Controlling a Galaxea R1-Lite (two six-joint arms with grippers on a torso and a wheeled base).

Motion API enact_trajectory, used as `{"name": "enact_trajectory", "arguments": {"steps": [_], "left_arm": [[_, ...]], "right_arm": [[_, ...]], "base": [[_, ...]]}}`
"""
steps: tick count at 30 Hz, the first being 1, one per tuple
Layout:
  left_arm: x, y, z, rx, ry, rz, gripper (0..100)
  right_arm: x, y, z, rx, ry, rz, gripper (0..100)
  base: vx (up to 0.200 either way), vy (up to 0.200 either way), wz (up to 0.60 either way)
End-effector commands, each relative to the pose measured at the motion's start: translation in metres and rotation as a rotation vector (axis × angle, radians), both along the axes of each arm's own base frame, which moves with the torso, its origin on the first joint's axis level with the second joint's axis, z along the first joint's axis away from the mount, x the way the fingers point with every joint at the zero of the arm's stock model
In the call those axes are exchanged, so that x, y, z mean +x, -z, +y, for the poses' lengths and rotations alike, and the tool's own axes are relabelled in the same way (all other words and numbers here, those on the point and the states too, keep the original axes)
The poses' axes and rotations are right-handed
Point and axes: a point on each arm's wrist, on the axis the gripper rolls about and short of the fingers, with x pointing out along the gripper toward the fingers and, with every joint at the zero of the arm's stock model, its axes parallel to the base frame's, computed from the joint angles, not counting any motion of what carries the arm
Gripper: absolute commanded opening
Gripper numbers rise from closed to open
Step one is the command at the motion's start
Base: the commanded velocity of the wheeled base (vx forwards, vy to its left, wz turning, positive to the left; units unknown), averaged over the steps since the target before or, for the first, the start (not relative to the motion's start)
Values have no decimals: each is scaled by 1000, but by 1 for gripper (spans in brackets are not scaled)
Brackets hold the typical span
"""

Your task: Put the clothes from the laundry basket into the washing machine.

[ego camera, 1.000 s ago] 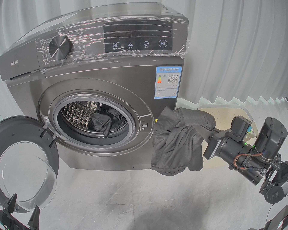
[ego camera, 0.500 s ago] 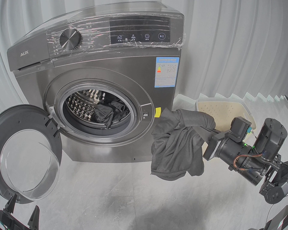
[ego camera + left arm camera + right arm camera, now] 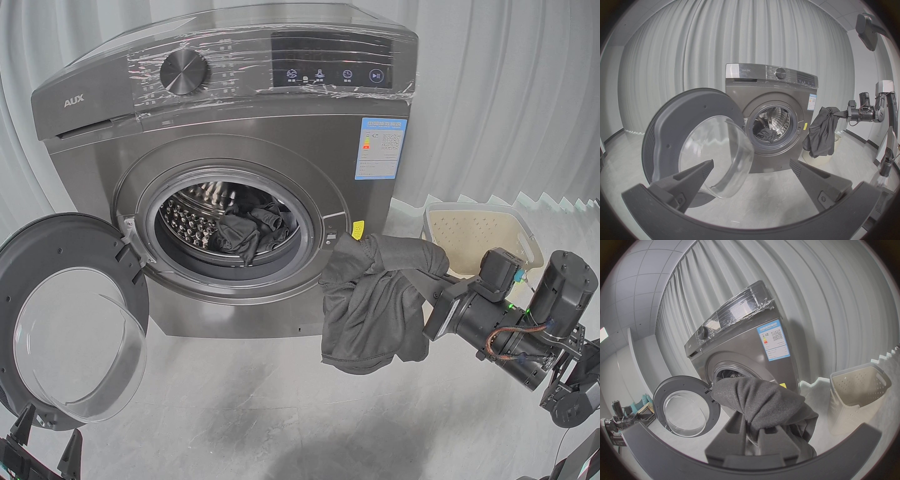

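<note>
**Last dark garment held between basket and washer**

Nearest, the left gripper (image 3: 750,162) rests low by the open door (image 3: 69,312), fingers spread wide, empty. The right gripper (image 3: 755,435) pinches a dark garment (image 3: 369,300) hanging by the washing machine's (image 3: 250,137) lower right corner. Behind it, the laundry basket (image 3: 475,206) looks empty. Farther in, dark clothes (image 3: 250,231) already lie in the drum, so this is probably the final piece.

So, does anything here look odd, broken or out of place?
One oddity: crinkled clear plastic film is taped over the control panel of the washing machine. Nothing looks spilled or broken; the dark garment hanging in mid-air is simply held by the right gripper.
</note>
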Motion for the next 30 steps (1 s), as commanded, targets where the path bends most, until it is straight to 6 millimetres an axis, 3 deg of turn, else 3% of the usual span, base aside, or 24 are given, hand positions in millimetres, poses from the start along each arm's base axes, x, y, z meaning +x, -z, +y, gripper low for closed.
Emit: {"name": "enact_trajectory", "arguments": {"steps": [1,21,24,30], "left_arm": [[0,4,0,-2,0,-1,100],[0,5,0,-4,0,1,100],[0,4,0,-4,0,-1,100],[0,5,0,-4,-2,1,100]], "right_arm": [[0,1,0,-3,0,2,0],[-2,3,-1,-8,-8,11,0],[-2,3,-1,-8,-8,11,0],[-2,4,-1,-10,-8,12,0]], "base": [[0,0,0],[0,0,0],[200,0,0],[0,0,0]]}}
